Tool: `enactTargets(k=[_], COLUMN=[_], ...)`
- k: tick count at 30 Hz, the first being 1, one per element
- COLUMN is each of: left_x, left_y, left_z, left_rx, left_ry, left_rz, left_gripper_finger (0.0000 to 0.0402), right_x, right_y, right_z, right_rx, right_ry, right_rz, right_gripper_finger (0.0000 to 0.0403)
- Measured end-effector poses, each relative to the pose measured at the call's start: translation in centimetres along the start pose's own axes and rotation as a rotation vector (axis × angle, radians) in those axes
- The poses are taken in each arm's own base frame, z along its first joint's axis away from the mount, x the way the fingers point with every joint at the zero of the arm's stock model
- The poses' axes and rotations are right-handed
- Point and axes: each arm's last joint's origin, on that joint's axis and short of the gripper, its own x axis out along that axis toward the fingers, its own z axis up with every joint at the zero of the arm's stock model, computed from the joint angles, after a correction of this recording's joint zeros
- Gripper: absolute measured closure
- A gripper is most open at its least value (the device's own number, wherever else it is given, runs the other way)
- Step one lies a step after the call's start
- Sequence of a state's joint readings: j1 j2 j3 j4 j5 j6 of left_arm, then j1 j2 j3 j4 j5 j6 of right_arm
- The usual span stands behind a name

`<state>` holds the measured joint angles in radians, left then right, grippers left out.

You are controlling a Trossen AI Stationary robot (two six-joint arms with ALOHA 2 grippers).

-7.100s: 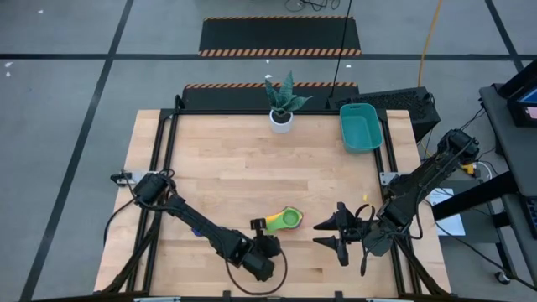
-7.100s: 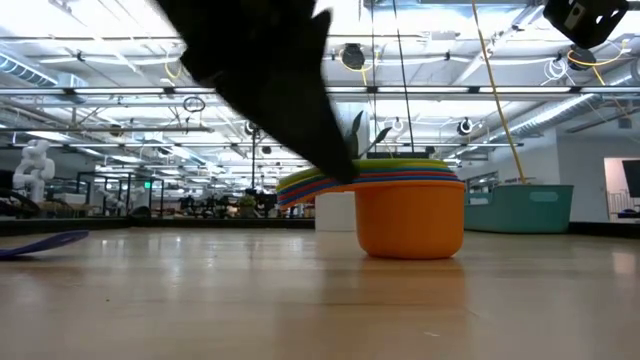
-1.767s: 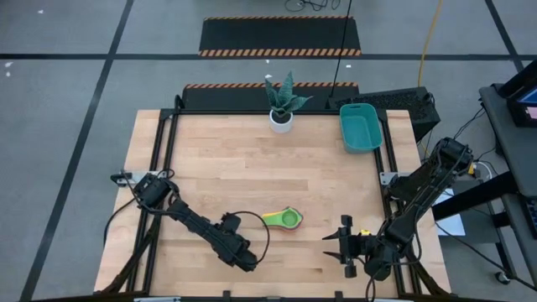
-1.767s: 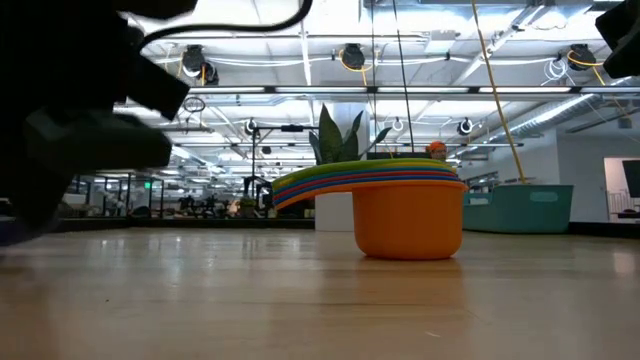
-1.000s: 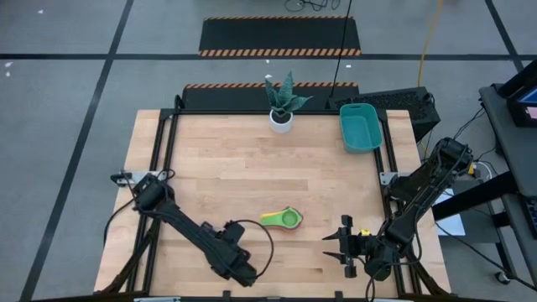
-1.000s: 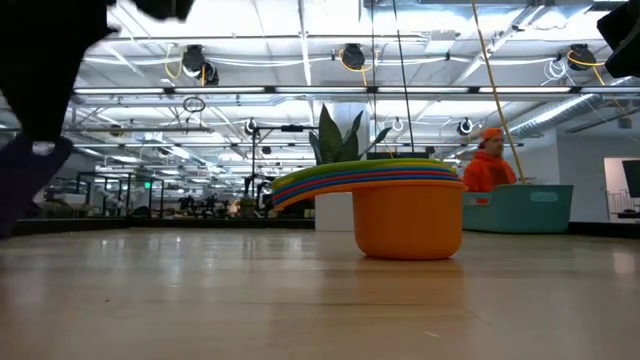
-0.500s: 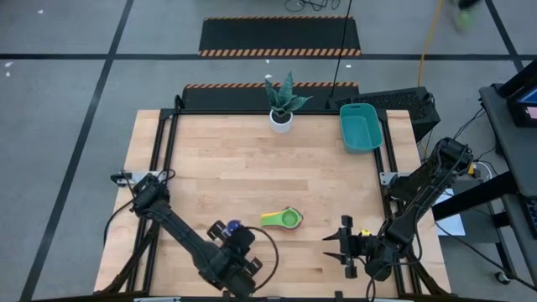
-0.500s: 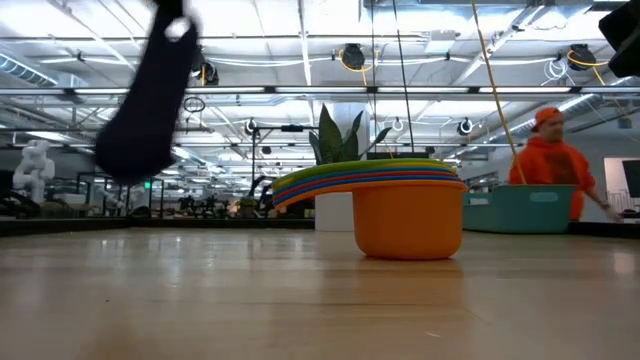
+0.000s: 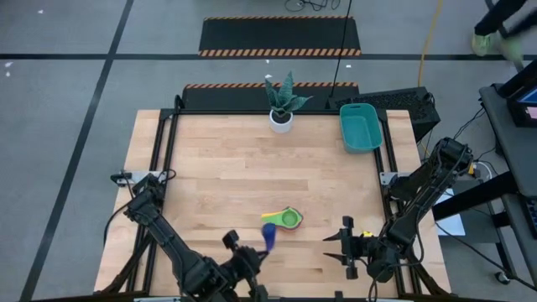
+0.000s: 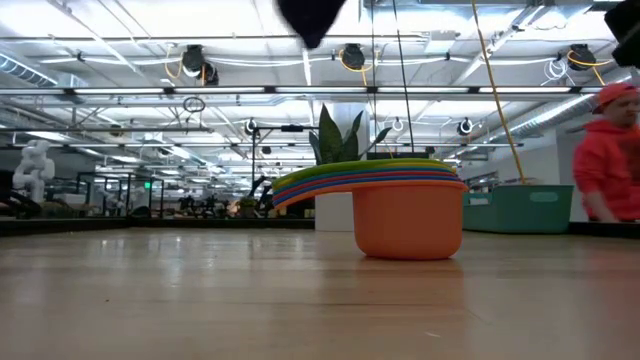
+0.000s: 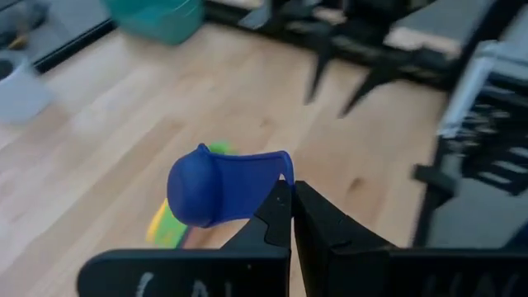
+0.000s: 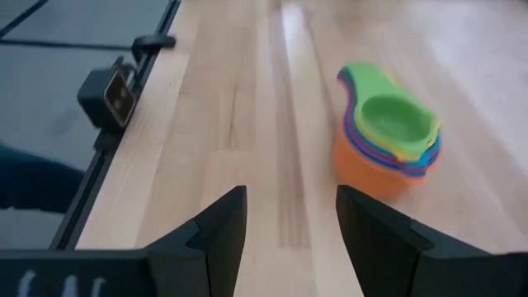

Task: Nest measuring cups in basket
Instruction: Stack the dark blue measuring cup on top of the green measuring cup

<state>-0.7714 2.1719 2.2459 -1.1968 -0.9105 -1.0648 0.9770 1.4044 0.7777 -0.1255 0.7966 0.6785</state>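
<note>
A stack of nested measuring cups, orange at the bottom and green on top, stands on its base on the table near the near edge; it also shows in the low view and the right wrist view. My left gripper is just near-left of the stack, shut on a dark blue cup. My right gripper waits open to the right of the stack, fingers pointing at it. The teal basket sits at the far right corner. My left gripper pinches the blue cup by the free end of its handle, between the two fingertips. It comes from the table's near-left side. The cup is lifted clear of the table, its bowl sticking out ahead of the fingers.
A white pot with a plant stands at the middle of the far edge. Bare wood lies between the stack and the basket. A person in an orange top is in the room beyond the table's right side.
My left gripper, holding the blue cup, has risen, ending beside the cup stack. The stack has kept still, while my right gripper has come down a little and turned. A person has walked to the right behind the table.
</note>
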Motion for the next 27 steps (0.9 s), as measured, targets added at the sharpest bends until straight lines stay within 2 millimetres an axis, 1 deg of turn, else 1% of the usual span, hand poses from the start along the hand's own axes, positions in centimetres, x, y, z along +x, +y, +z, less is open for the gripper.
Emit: enactTargets(k=[3, 8, 13, 17, 21, 27], left_x=[-0.2, 0.0, 1.2, 2.1, 3.1, 3.9], left_y=[-1.2, -3.2, -4.5, -5.0, -4.9, -4.7], left_z=[0.7, 1.3, 1.2, 1.2, 0.9, 0.8], left_rx=[0.046, 0.152, 0.210, 0.235, 0.240, 0.224], left_ry=[-0.057, -0.166, -0.239, -0.274, -0.255, -0.230], left_rz=[-0.086, -0.209, -0.342, -0.438, -0.471, -0.482], left_gripper_finger=[0.0400, 0.0400, 0.0396, 0.0399, 0.0395, 0.0398], right_x=[0.1, 0.3, 0.6, 0.9, 0.9, 0.9], right_y=[0.2, 0.8, 0.9, 0.9, 0.9, 0.9], right_z=[0.5, 2.2, 3.5, 3.8, 3.7, 3.7], right_rx=[-0.024, -0.029, -0.007, 0.008, -0.002, -0.037], right_ry=[-0.045, -0.151, -0.206, -0.181, -0.166, -0.170], right_rz=[0.005, 0.074, 0.167, 0.241, 0.278, 0.276], right_gripper_finger=[0.0220, 0.0212, 0.0194, 0.0181, 0.0177, 0.0197])
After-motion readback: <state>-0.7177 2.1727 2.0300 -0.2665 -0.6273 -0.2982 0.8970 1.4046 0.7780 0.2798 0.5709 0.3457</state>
